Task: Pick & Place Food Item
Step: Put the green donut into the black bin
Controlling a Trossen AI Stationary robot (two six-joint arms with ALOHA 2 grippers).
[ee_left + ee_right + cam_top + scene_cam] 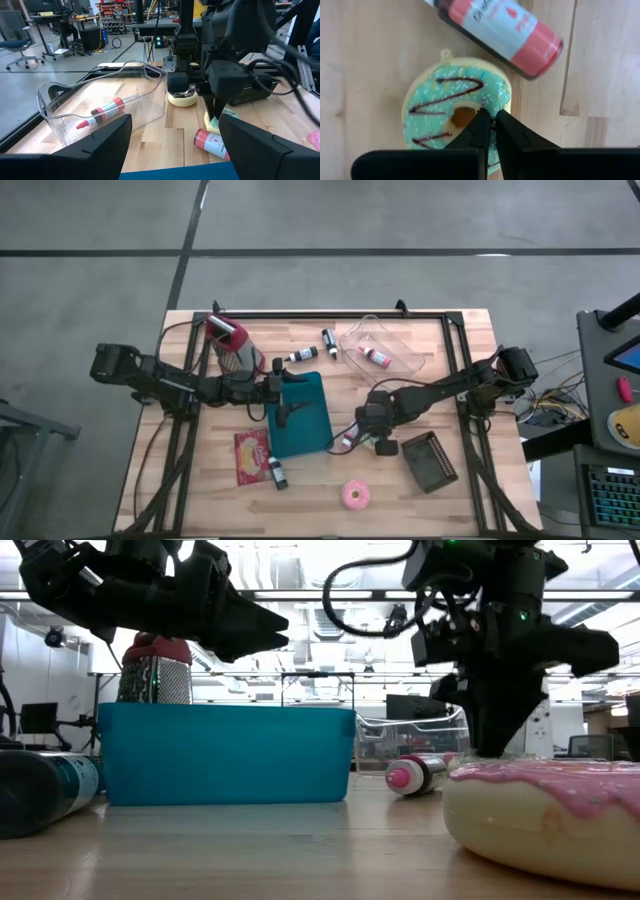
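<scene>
A teal-frosted donut [455, 117] with dark stripes lies flat on the wooden table at centre right. My right gripper [491, 120] points down on it, its fingers almost together; it also shows in the high view [368, 432] and the low view [495, 735]. My left gripper [175, 150] is open and empty above the teal bin [300, 415]. A pink-frosted donut [355, 495] lies flat near the table's front edge. My right gripper comes from above, pointing down, and is closed on the donut's ring right beside the hole [470, 112]. The fingertips [481, 122] hide the spot, so which part of the ring lies between them does not show. The donut rests flat on the table.
A red-labelled bottle [500, 30] lies right beside the teal donut. A clear tub [380, 345] holding a red bottle stands at the back. A cream ring-shaped item [182, 97], a dark tray [430, 460], a red packet [250, 455] and small bottles lie around; a grater [230, 345] stands back left.
</scene>
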